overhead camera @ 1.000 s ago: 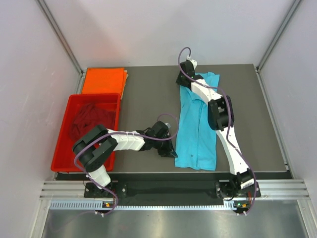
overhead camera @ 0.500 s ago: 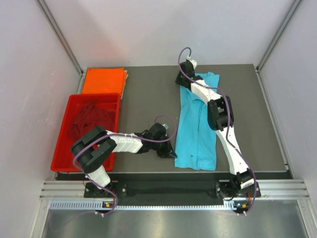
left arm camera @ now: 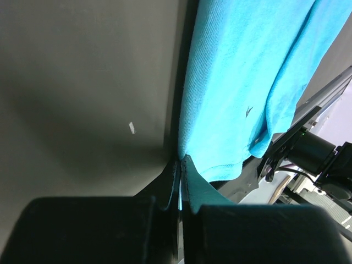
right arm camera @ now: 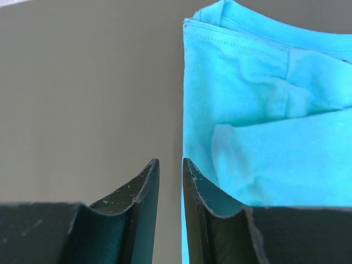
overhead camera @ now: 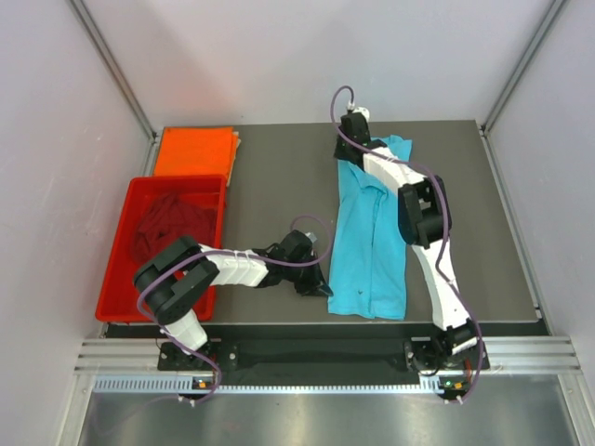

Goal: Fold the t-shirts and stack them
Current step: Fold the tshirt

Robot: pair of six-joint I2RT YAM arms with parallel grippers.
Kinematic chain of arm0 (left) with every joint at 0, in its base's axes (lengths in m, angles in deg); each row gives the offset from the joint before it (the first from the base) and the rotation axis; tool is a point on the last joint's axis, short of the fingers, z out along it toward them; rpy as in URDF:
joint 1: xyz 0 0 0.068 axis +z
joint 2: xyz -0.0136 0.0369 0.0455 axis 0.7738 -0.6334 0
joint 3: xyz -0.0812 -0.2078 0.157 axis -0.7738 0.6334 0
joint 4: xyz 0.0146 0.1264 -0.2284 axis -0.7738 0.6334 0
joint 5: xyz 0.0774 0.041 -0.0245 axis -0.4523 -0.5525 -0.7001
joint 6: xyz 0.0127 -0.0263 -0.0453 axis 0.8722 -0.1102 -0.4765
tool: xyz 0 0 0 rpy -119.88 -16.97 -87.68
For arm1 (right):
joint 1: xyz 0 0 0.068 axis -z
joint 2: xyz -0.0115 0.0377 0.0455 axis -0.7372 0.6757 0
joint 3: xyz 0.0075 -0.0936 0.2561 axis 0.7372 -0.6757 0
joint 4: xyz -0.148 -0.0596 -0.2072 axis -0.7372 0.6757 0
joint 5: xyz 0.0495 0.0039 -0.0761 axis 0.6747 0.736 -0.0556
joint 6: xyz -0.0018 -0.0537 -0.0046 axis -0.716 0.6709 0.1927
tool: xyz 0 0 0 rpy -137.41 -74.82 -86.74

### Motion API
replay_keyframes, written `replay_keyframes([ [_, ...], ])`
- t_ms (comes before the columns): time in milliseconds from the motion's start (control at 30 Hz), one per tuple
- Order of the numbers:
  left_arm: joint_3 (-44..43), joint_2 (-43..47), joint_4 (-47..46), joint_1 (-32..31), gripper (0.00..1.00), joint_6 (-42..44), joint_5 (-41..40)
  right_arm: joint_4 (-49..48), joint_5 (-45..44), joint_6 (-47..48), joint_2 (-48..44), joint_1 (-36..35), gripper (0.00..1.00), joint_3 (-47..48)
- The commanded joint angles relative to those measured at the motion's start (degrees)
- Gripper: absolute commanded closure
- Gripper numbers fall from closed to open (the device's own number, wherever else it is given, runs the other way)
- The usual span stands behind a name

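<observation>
We list: blue shirt point(overhead camera: 372, 242) lengthwise on desk point(overhead camera: 279, 177), left hand point(left arm camera: 179, 168) pinching its near hem corner as before, right hand point(right arm camera: 170, 163) at its far edge, fingers nearly together, grip unclear, shifted slightly farther, maroon shirt point(overhead camera: 167, 223) in tray point(overhead camera: 119, 279).

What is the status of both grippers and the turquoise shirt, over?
Left gripper shut on near hem corner of turquoise shirt. Right gripper at its far edge, jaws nearly closed, grip unclear. Nothing in the way.
</observation>
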State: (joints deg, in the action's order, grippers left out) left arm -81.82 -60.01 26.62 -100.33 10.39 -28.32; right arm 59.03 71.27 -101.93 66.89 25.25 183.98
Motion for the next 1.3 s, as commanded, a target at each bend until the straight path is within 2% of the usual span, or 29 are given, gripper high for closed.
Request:
replay_keyframes([
  [0,2.04,-1.42,8.04,-0.73,1.0,2.98,-4.7,4.86,-4.26,5.01,-5.58,-2.19,0.75,1.73],
  [167,2.13,-1.25,7.86,-0.73,1.0,3.77,-4.52,11.36,-7.78,5.37,-5.49,-3.34,0.76,0.94],
  [500,1.95,-1.51,7.42,-0.65,1.0,3.86,-4.26,13.93,-9.63,5.63,-2.86,-4.74,0.75,0.5],
  [700,2.04,-1.51,7.51,-0.65,1.0,3.77,-4.26,17.0,-12.09,5.37,1.53,-5.45,0.78,3.75],
  [800,1.87,-1.33,8.13,-0.65,1.0,4.03,-4.52,17.79,-12.18,4.93,3.2,-5.27,0.84,6.37],
  [833,1.78,-1.07,8.22,-0.65,1.0,4.03,-4.69,19.19,-12.18,4.76,4.51,-5.27,0.94,7.52],
  [867,1.69,-0.98,8.48,-0.65,1.0,4.03,-4.7,19.46,-12.09,4.84,4.96,-5.27,1.0,8.49],
  [1100,3.79,0.42,7.95,-0.73,1.0,2.81,-4.96,15.69,-13.59,-0.07,5.4,-4.39,1.0,10.61],
  [1267,6.08,1.56,7.25,-1.35,1.0,1.31,-5.66,10.68,-8.76,-6.92,4.7,-2.37,1.0,8.68],
])
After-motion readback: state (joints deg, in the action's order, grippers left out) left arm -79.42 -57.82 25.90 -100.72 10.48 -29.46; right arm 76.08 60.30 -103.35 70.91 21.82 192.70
